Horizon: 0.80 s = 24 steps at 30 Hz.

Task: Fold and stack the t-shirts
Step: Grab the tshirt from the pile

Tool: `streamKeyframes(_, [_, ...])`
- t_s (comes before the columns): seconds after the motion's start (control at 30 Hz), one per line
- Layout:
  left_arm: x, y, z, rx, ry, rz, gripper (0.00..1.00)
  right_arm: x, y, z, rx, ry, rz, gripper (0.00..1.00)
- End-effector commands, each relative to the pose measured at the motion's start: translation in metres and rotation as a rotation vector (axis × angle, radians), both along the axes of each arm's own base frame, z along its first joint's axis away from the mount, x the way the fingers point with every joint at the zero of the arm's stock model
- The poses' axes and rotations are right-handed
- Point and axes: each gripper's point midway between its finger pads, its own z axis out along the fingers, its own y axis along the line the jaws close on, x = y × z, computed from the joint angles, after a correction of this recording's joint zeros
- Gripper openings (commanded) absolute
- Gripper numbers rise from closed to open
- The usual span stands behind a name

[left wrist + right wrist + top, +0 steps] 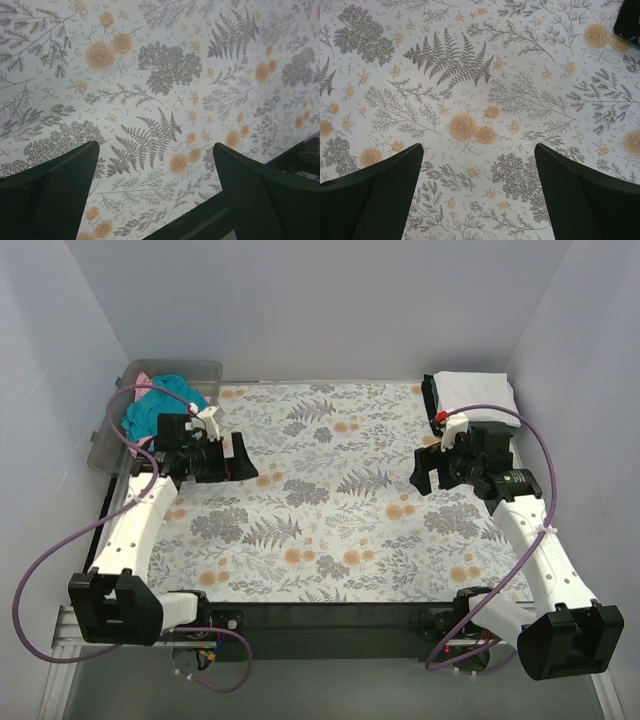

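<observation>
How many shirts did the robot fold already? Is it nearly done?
About halfway, it seems. Done: a folded white t-shirt sits at the far right, something dark under its edge, maybe another shirt. In hand: nothing; the left gripper and right gripper hang open above the floral cloth. Still to do: the teal t-shirt and pink t-shirt lie crumpled in the clear bin.

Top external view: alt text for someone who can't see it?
Left gripper and right gripper hang open and empty above the floral table cloth. A teal t-shirt and a pink t-shirt lie crumpled in the clear bin far left; a folded white t-shirt sits far right.
</observation>
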Motion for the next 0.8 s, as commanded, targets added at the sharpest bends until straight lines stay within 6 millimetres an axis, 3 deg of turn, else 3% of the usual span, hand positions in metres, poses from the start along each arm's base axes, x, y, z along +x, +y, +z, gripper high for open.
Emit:
streamKeyframes(0.0, [0.02, -0.004, 0.05, -0.122, -0.014, -0.031, 0.98, 0.005, 0.001, 0.003, -0.007, -0.023, 0.022, 0.98])
streamKeyframes(0.03, [0.044, 0.007, 0.073, -0.125, -0.052, -0.006, 0.98, 0.007, -0.001, 0.003, -0.01, -0.024, 0.017, 0.98])
streamKeyframes(0.1, [0.064, 0.025, 0.085, -0.101, -0.057, 0.047, 0.98, 0.009, 0.0, 0.005, -0.011, -0.023, 0.018, 0.98])
streamKeyframes(0.13, [0.079, 0.033, 0.077, -0.084, -0.03, 0.07, 0.98, 0.009, 0.0, 0.006, -0.013, -0.02, 0.019, 0.98])
streamKeyframes(0.17, [0.09, 0.042, 0.096, -0.061, -0.076, 0.077, 0.98, 0.01, -0.001, 0.005, -0.016, -0.017, 0.016, 0.98])
streamKeyframes(0.23, [0.115, 0.063, 0.088, 0.003, -0.06, 0.139, 0.98, 0.012, -0.002, 0.009, -0.023, -0.023, 0.018, 0.98])
streamKeyframes(0.27, [0.128, 0.079, 0.107, 0.018, -0.116, 0.176, 0.98, 0.011, 0.0, 0.009, -0.021, -0.02, 0.027, 0.98])
streamKeyframes(0.33, [0.15, 0.107, 0.103, 0.032, -0.126, 0.246, 0.98, 0.011, 0.0, 0.009, -0.014, -0.018, 0.03, 0.98])
streamKeyframes(0.37, [0.161, 0.128, 0.117, 0.039, -0.175, 0.283, 0.98, 0.01, 0.003, 0.008, -0.008, -0.012, 0.042, 0.98])
streamKeyframes(0.4, [0.168, 0.136, 0.118, 0.041, -0.185, 0.292, 0.98, 0.009, 0.003, 0.006, -0.004, -0.008, 0.045, 0.98])
streamKeyframes(0.5, [0.192, 0.161, 0.103, 0.087, -0.187, 0.32, 0.97, 0.009, 0.005, 0.001, -0.001, 0.004, 0.058, 0.98])
streamKeyframes(0.77, [0.231, 0.201, 0.025, 0.203, -0.087, 0.391, 0.91, 0.011, 0.006, -0.004, 0.009, 0.028, 0.063, 0.98])
